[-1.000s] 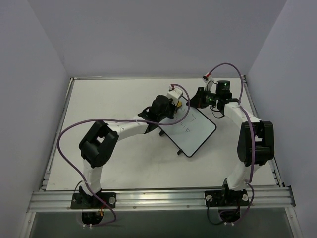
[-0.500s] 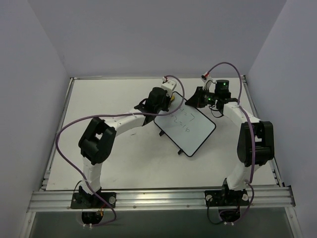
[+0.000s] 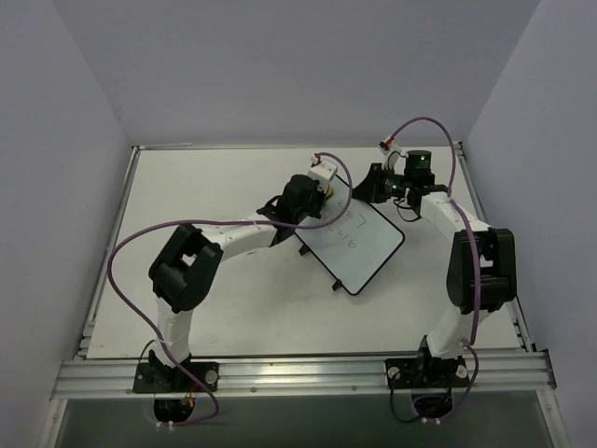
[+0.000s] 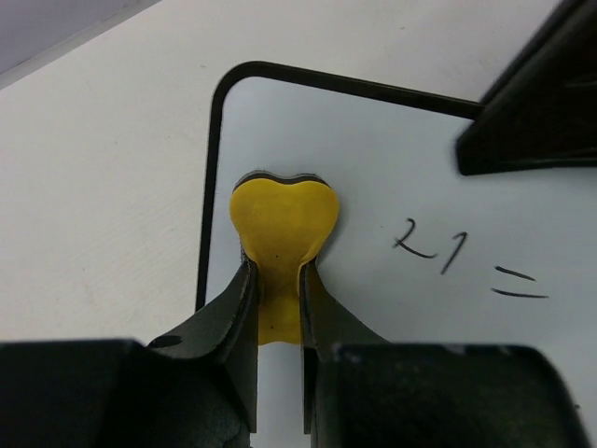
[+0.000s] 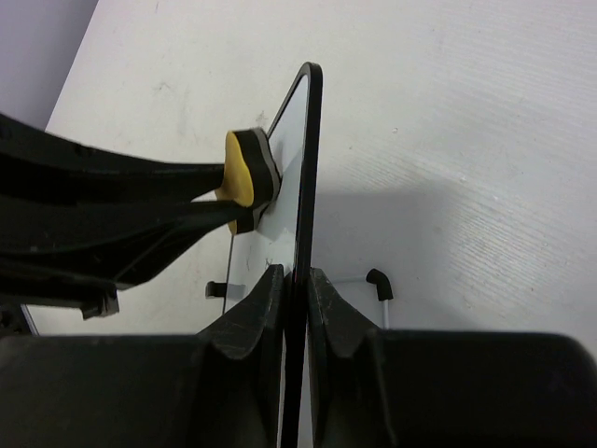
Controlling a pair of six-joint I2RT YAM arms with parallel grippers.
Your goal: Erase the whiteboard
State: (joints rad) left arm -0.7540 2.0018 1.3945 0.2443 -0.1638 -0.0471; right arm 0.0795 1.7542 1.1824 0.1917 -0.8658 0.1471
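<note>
The whiteboard (image 3: 362,247) has a thin black frame and stands tilted mid-table, with dark handwriting (image 4: 438,252) on its face. My left gripper (image 3: 326,189) is shut on a yellow heart-shaped eraser (image 4: 283,222), which is pressed on the board (image 4: 392,159) near its top left corner. My right gripper (image 3: 373,189) is shut on the board's far edge; in the right wrist view the jaws (image 5: 297,280) clamp the black frame (image 5: 308,140). The eraser (image 5: 242,177) shows there against the board face.
Two small black clips (image 3: 306,250) stick out on the board's left edge. A white wire leg with a black tip (image 5: 378,283) lies behind the board. The table has a raised rim (image 3: 131,187), and purple cables (image 3: 121,257) loop beside both arms.
The left gripper with the eraser swept up and left over the board's top corner, then came back slightly right. The right gripper kept its hold; the board shifted a little.
</note>
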